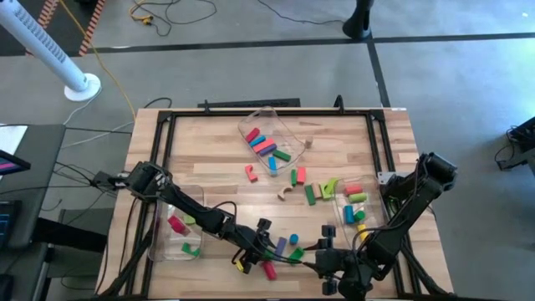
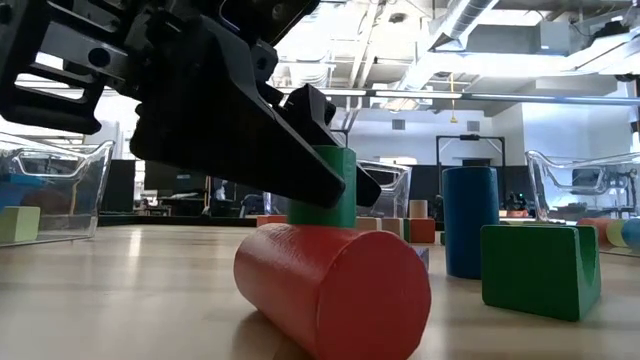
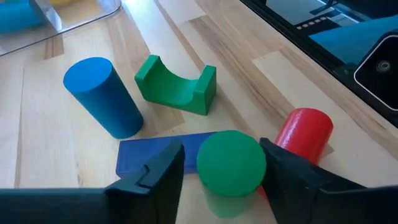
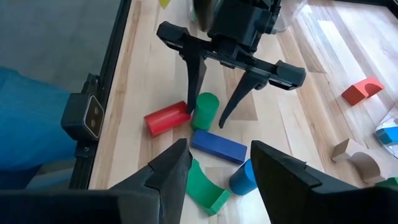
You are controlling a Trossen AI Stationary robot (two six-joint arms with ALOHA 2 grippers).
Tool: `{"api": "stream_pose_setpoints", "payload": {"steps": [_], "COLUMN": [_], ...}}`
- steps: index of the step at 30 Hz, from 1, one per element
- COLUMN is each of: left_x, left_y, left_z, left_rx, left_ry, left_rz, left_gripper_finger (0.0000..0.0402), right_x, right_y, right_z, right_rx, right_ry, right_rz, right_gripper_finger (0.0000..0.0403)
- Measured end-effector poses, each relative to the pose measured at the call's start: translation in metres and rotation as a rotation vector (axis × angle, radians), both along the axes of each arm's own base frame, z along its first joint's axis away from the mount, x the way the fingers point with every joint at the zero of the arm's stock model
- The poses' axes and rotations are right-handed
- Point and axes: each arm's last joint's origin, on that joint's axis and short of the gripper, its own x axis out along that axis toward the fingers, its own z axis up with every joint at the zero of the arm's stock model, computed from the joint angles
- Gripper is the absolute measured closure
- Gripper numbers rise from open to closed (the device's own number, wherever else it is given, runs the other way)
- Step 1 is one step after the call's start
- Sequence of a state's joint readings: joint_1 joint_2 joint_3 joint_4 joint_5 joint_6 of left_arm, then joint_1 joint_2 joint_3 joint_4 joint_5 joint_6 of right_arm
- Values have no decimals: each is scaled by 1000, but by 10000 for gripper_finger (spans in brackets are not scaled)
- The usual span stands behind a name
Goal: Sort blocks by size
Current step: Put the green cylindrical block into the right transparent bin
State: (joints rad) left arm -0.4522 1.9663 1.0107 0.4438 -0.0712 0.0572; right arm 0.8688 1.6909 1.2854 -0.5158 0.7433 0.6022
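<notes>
At the near edge of the table, the left gripper is lowered over an upright green cylinder; its fingers are spread on either side of the cylinder, with a gap visible on both sides, so nothing is clamped. A red cylinder lies on its side just beside the green one, and a flat blue bar lies just past it. Near these stand a blue cylinder and a green arch, its hollow turned upward.

The right gripper waits at the near edge too, just right of this group, with its fingers held apart and nothing between them.

To the left, a clear bin holds pink and green blocks. To the right, a second bin holds blocks in red, green, yellow and blue. Between them, toward mid-table, loose blocks are scattered: a tan arch, a red arch, and green and red bars.

Farthest off, a third bin is set at an angle and holds red, blue, pink and green bars. A small tan block sits just beside it.
</notes>
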Motion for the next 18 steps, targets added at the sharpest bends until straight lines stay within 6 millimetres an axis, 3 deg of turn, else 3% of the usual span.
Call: {"api": "stream_pose_setpoints", "payload": {"steps": [8, 18], "left_x": [0, -1], "left_y": [0, 0], "left_z": [0, 4], "left_rx": [3, 12], "left_ry": [-3, -14], "left_rz": [-10, -25], "left_gripper_finger": [272, 273], "right_x": [0, 0], "right_y": [0, 0], "right_z": [0, 0], "right_rx": [0, 1], "right_ry": [0, 0], "right_rz": [0, 0], "right_gripper_finger": [200, 200]}}
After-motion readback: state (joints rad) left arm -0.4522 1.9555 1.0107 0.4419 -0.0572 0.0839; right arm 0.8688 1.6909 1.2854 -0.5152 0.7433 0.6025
